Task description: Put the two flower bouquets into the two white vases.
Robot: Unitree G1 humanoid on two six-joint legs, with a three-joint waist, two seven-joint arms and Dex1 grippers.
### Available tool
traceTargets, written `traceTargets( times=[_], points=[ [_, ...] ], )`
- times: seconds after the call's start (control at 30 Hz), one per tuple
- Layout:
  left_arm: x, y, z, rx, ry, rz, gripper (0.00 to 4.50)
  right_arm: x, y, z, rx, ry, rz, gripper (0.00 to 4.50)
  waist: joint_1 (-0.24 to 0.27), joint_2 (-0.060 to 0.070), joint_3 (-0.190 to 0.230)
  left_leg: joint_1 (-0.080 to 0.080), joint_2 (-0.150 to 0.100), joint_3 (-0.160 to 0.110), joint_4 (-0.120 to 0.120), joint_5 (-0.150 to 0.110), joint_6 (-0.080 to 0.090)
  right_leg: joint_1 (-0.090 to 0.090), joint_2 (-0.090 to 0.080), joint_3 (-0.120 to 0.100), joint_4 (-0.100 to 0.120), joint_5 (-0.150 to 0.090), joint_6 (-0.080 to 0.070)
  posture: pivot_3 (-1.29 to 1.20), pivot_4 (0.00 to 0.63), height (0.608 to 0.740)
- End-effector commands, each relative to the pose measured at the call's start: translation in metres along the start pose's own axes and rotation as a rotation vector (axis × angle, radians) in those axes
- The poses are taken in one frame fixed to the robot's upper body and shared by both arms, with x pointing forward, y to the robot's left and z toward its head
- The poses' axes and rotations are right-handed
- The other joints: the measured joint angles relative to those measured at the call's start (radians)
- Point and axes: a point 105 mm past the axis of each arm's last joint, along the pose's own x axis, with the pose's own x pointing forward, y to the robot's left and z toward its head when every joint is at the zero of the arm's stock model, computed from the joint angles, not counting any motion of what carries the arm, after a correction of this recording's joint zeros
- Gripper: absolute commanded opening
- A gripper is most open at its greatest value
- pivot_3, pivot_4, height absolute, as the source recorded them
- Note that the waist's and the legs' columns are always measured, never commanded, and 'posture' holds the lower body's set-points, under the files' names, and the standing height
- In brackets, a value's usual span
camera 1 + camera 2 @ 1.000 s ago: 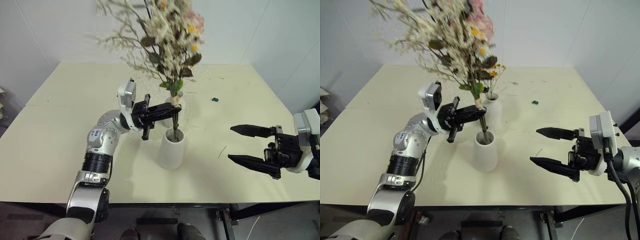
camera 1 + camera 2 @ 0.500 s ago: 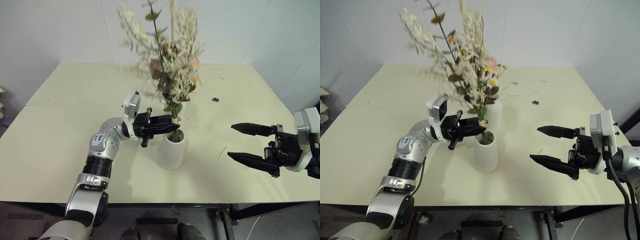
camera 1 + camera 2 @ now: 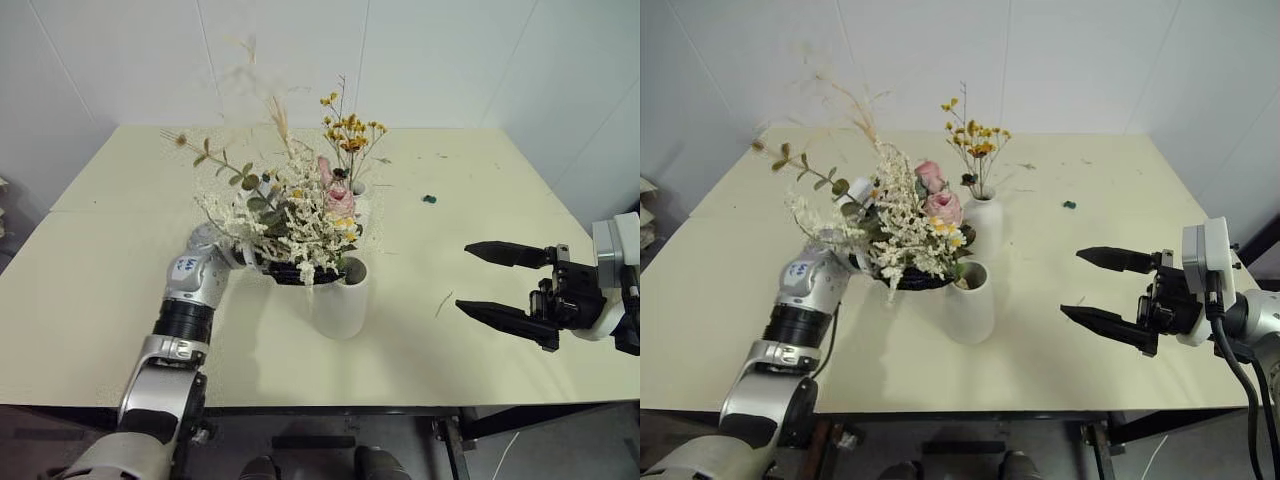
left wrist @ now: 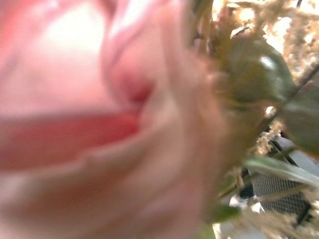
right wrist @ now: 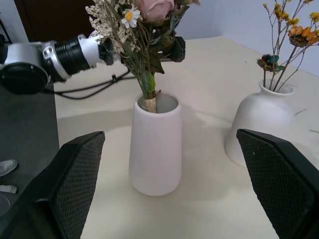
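The large bouquet [image 5: 144, 30] stood with its stems inside the wide-mouthed vase [image 5: 154, 144], leaning back over the left fingers [image 3: 300, 272], whose spread the blooms hid. The yellow sprig [image 3: 350, 135] sat upright in the bottle vase [image 3: 983, 222] behind. The right fingers [image 3: 508, 285] hung spread and empty, well apart from both vases over the worktop [image 3: 480, 200], pointing toward them.

Large bouquet [image 3: 910, 225] in the front vase [image 3: 970, 302], small sprig [image 3: 975, 150] in the vase behind [image 3: 984, 222].
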Motion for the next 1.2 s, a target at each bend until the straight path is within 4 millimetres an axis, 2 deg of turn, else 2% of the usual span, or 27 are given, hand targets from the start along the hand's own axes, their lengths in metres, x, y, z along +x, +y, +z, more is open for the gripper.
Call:
traceTargets(
  times=[0.03, 0.17, 0.3, 0.4, 0.53, 0.67, 0.77, 0.93, 1.03, 1.1, 1.2],
  points=[
    [-0.005, 0.006, 0.006, 0.081, 0.096, -0.027, 4.46, 0.001, -0.001, 0.007, -0.039, -0.019, 0.003, 4.5, 0.001, 0.0, 0.0, 0.0, 0.0, 0.0, 0.0, 0.0, 0.0, 0.0, 0.0, 0.0, 0.0, 0.0, 0.0, 0.0, 0.15, 0.74],
    [-0.006, 0.012, 0.017, 0.097, 0.082, -0.046, 4.46, 0.001, -0.001, 0.006, -0.039, -0.02, 0.003, 4.5, 0.002, 0.0, 0.0, -0.003, 0.0, 0.0, 0.0, 0.0, 0.0, 0.0, 0.0, 0.0, -0.003, 0.0, -0.001, 0.0, 0.15, 0.74],
    [-0.01, 0.015, 0.023, 0.106, 0.128, -0.058, 4.46, 0.001, 0.0, 0.007, -0.039, -0.02, -0.001, 4.5, 0.003, 0.0, 0.0, -0.003, 0.0, 0.0, -0.001, -0.001, 0.001, -0.001, 0.0, 0.0, -0.003, 0.004, 0.006, 0.0, 0.15, 0.74],
    [-0.02, 0.014, 0.018, 0.052, 0.167, -0.036, 4.46, -0.001, 0.001, 0.006, -0.031, -0.017, -0.004, 4.5, -0.002, 0.0, 0.0, -0.002, 0.0, 0.0, -0.004, -0.001, 0.001, -0.002, 0.0, 0.0, -0.003, 0.004, 0.006, 0.0, 0.15, 0.74],
    [-0.03, 0.007, 0.0, -0.016, 0.264, -0.043, 4.46, -0.001, 0.002, 0.006, -0.029, -0.015, -0.007, 4.5, -0.001, 0.0, 0.0, -0.002, 0.0, 0.0, -0.006, -0.001, 0.001, -0.004, 0.0, 0.0, 0.001, 0.004, 0.006, 0.0, 0.15, 0.74],
    [-0.03, 0.005, 0.0, -0.022, 0.275, -0.055, 4.46, 0.0, 0.001, 0.006, -0.033, -0.016, -0.008, 4.5, 0.002, 0.0, 0.0, -0.002, 0.0, 0.0, -0.005, -0.001, 0.001, -0.004, 0.0, 0.0, 0.001, 0.004, 0.006, 0.0, 0.15, 0.74],
    [-0.043, 0.011, -0.012, 0.005, 0.384, -0.012, 4.46, -0.001, 0.002, 0.006, -0.035, -0.015, -0.011, 4.5, 0.002, 0.0, 0.0, -0.002, 0.0, 0.0, -0.005, -0.001, 0.001, -0.004, 0.0, 0.0, 0.001, 0.004, 0.006, 0.0, 0.15, 0.74],
    [-0.054, 0.023, 0.008, 0.055, 0.326, 0.083, 4.46, -0.004, 0.003, 0.007, -0.033, -0.009, -0.022, 4.5, 0.001, 0.0, 0.0, -0.002, 0.0, 0.0, -0.005, -0.001, 0.001, -0.004, 0.0, 0.0, 0.0, 0.003, 0.006, 0.0, 0.15, 0.74],
    [-0.072, 0.026, 0.02, 0.075, 0.3, 0.171, 4.46, -0.008, 0.003, 0.004, -0.021, 0.002, -0.029, 4.5, 0.001, 0.0, 0.0, -0.002, 0.0, 0.0, -0.005, -0.001, 0.001, -0.004, 0.0, 0.0, 0.0, 0.003, 0.006, 0.0, 0.15, 0.74],
    [-0.102, 0.025, 0.028, 0.097, 0.306, 0.289, 4.46, -0.014, 0.001, 0.001, -0.005, 0.016, -0.046, 4.5, -0.006, 0.001, 0.0, -0.002, 0.0, 0.0, -0.006, -0.001, 0.001, -0.004, 0.0, 0.0, 0.0, 0.003, 0.006, 0.0, 0.15, 0.74],
    [-0.124, 0.022, 0.037, 0.108, 0.286, 0.369, 4.46, -0.023, -0.005, -0.001, 0.002, 0.031, -0.076, 4.5, -0.006, 0.001, 0.001, -0.001, 0.0, 0.0, -0.007, -0.001, 0.001, -0.005, 0.0, 0.0, 0.002, 0.003, 0.005, 0.0, 0.15, 0.74]
  ],
)
